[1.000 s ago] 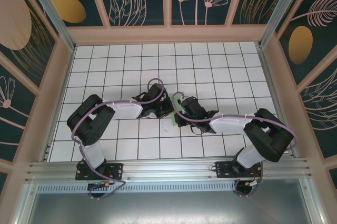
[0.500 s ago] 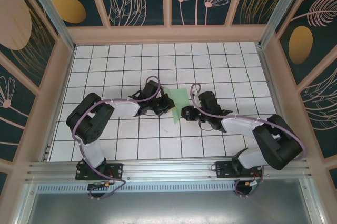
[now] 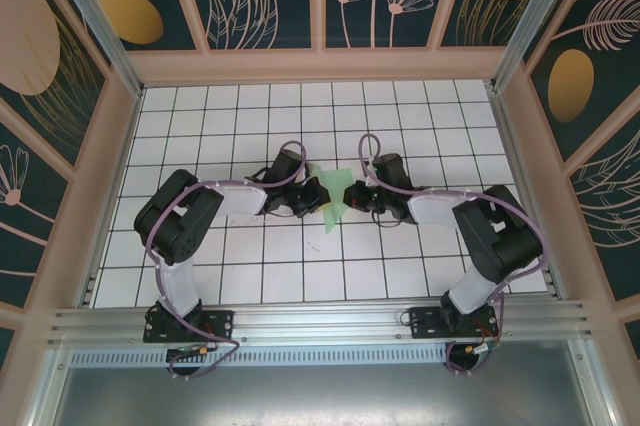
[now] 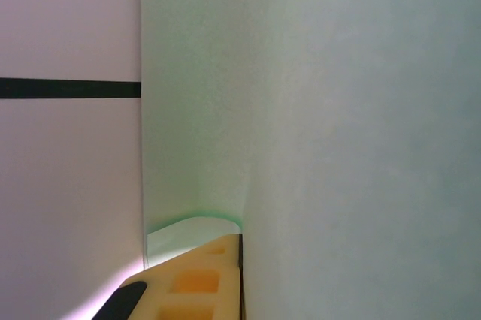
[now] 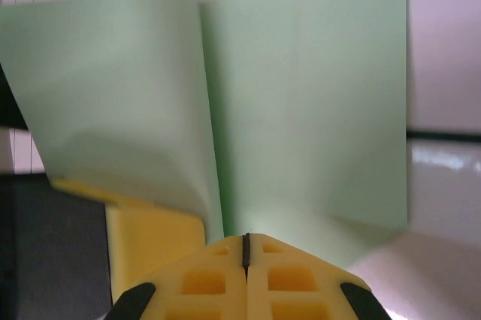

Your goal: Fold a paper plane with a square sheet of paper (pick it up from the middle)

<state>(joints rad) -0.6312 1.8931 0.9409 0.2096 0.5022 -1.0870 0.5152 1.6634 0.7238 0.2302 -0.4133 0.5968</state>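
Pinching the square sheet of paper [image 3: 335,193] from one side, the left jaws hold its long axis near-to-far.

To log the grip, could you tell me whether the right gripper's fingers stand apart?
No, the right gripper has its yellow fingers pressed together along a seam at the green paper.

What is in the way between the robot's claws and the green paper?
Nothing visible is in the way. The left gripper is shut on the square sheet of paper, with no gap between its fingers and the sheet, and the right gripper is shut empty beside it.
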